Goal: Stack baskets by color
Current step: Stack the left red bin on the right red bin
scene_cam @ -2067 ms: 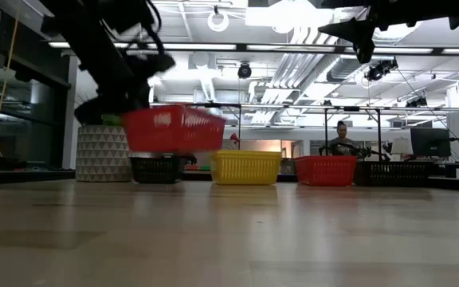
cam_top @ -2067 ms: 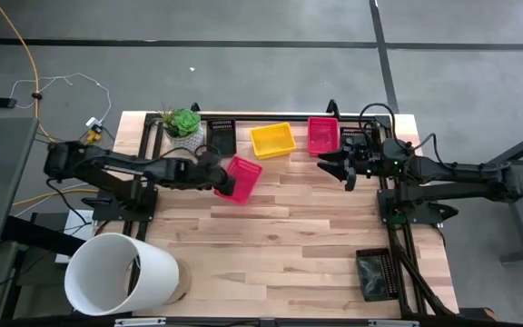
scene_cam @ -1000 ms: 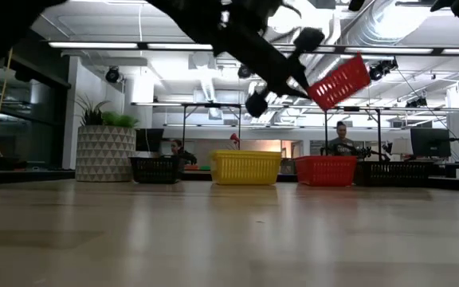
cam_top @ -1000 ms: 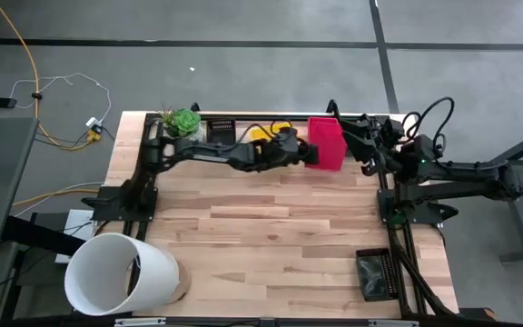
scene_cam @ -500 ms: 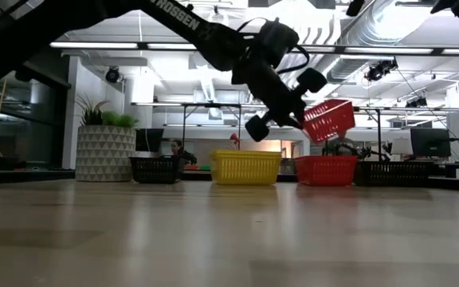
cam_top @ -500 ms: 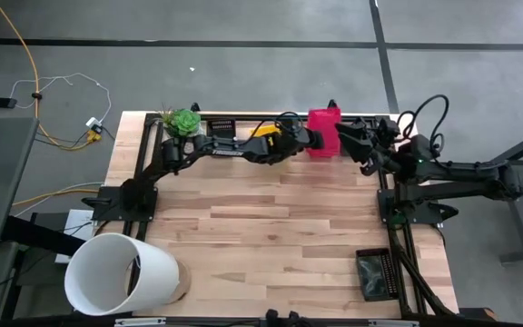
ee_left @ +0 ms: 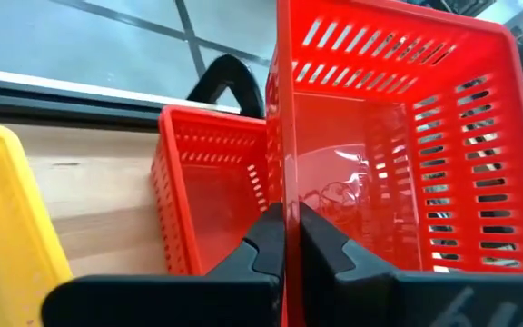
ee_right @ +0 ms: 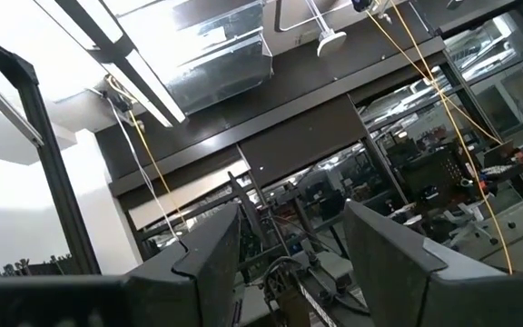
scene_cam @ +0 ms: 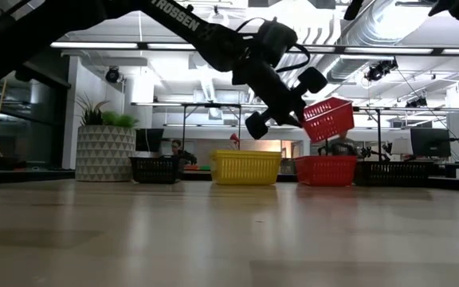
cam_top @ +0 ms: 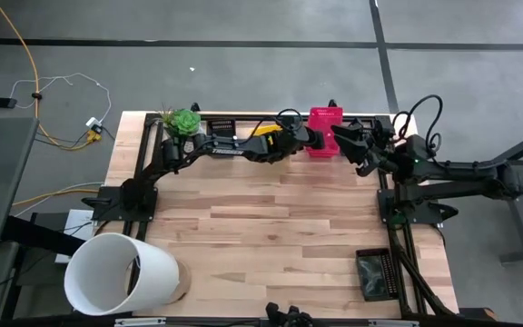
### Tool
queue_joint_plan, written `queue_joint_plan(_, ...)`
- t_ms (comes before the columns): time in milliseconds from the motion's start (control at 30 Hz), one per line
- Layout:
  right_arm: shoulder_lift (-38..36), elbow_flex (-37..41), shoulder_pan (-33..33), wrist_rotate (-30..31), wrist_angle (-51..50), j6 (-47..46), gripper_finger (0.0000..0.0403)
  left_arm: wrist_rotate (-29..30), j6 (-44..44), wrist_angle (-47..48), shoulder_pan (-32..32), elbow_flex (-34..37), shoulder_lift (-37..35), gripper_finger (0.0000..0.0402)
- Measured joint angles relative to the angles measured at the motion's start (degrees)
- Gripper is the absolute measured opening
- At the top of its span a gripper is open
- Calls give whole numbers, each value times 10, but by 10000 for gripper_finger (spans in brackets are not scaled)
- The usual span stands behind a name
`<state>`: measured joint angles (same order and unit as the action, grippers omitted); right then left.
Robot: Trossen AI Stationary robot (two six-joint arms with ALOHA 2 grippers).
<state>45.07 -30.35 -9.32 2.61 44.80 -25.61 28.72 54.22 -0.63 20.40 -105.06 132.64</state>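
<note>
My left gripper [cam_top: 309, 138] is shut on a pink-red basket [cam_top: 327, 123], which hangs tilted just above a second pink-red basket [scene_cam: 326, 170]. That second basket stands on its bottom at the table's far edge and also shows in the left wrist view [ee_left: 212, 191]. To its left, also on the table, are a yellow basket [scene_cam: 245, 167] and a black basket [scene_cam: 156, 169]. My right gripper [cam_top: 350, 150] waits open at the far right, pointing up into the room, with nothing between its fingers [ee_right: 207, 254]. My left gripper pinches one side wall of the upper pink-red basket near its rim [ee_left: 282, 173], with one finger [ee_left: 263, 241] outside and the other [ee_left: 320, 245] inside. The fingers come from the table's left, slanting down. The basket is lifted clear and tilted [scene_cam: 329, 119].
A white pot with a green plant [cam_top: 184, 121] stands at the far left corner. A large white bucket [cam_top: 121, 272] lies at the near left. Another black basket [cam_top: 375, 275] sits by the right rail. The middle of the wooden table [cam_top: 271, 227] is bare.
My left gripper has carried the pink-red basket toward the table's far edge and down. The basket now hangs lower and less tipped, close over the resting pink-red basket.
</note>
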Motion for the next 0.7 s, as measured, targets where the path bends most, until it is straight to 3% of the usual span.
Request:
queue_joint_plan(233,0,0,0,0,0,0,185,-5,-4,-29,7,1,14,18)
queue_joint_plan(700,0,0,0,0,4,0,185,-17,20,-78,9,0,35,169)
